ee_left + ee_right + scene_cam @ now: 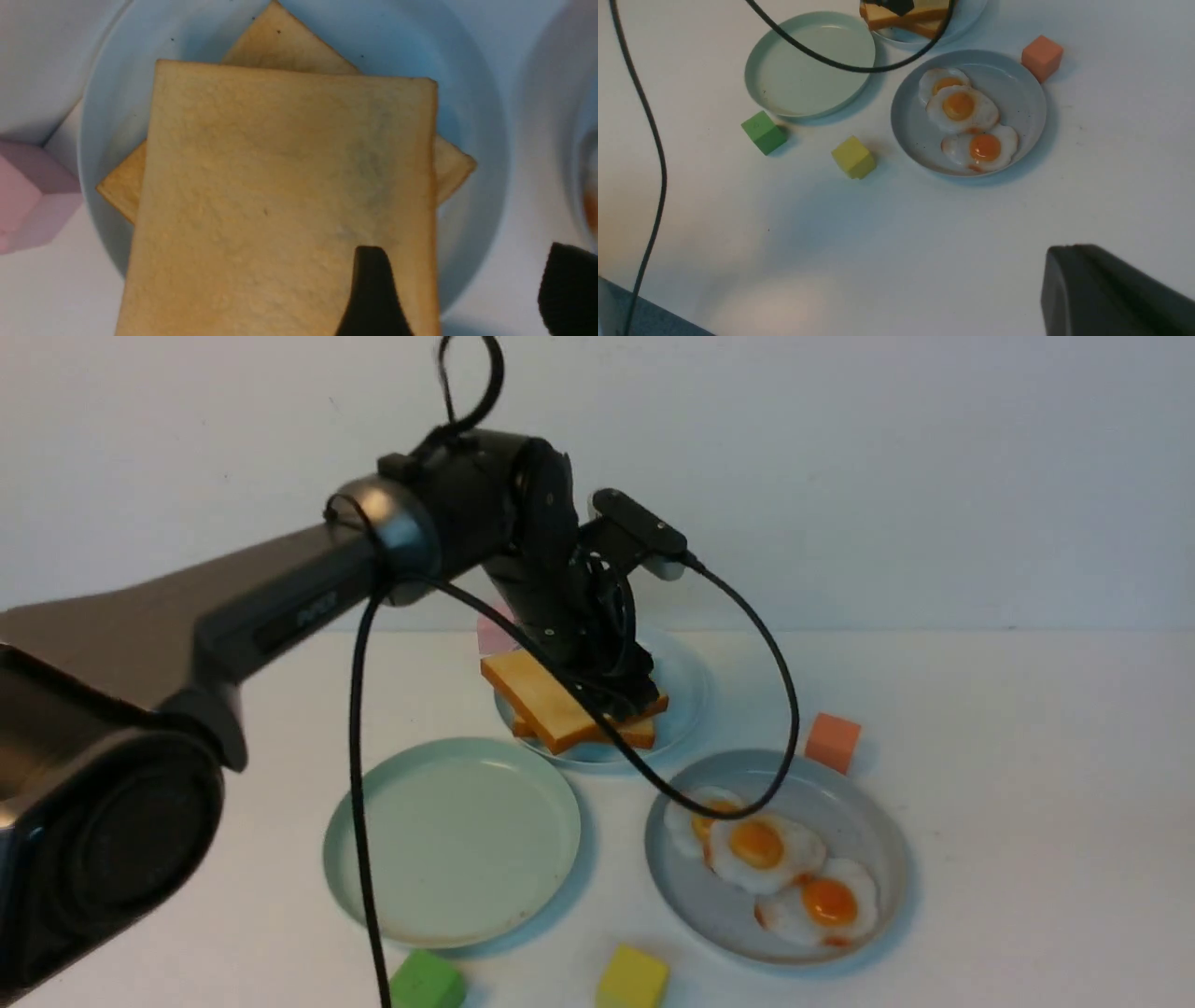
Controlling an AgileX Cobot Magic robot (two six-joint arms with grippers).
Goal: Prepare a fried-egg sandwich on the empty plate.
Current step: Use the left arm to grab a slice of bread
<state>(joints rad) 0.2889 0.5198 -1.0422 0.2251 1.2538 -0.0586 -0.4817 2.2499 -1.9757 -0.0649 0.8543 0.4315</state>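
Left arm (pixel 280 607) reaches forward over the blue plate (pixel 686 681) at the back of the table (pixel 1027 803). Left gripper (pixel 625 700) is down at the toast stack on that plate. In the left wrist view its jaws are spread wide: one finger (pixel 369 284) sits over the top toast (pixel 289 196) near its edge, the other (pixel 567 289) is out past the plate rim. That toast edge lies between them, nothing is clamped.

Top toast lies askew on the lower toast (pixel 285 42), whose corners stick out from under it. Both slices are on the blue plate.

Mint plate (pixel 457 840) is bare, front-left of the blue plate, rims close together.

Grey plate (pixel 840 803) sits right of the mint plate and holds three eggs: middle egg (pixel 756 845), front egg (pixel 826 901), back egg (pixel 695 817), all overlapping in a row.

Left arm's cable (pixel 359 803) hangs across the mint plate, and another loop droops over the grey plate's back rim.

Cubes:
- Pink cube (pixel 28 196) is just beside the blue plate.
- Orange cube (pixel 833 742) is just behind the grey plate.
- Green cube (pixel 428 980) is at the mint plate's front rim.
- Yellow cube (pixel 632 978) is in front, between the two near plates.

Right gripper (pixel 1111 289) shows only as a dark piece at the edge of its own wrist view, high above the table and well apart from everything. Can't tell its jaws.
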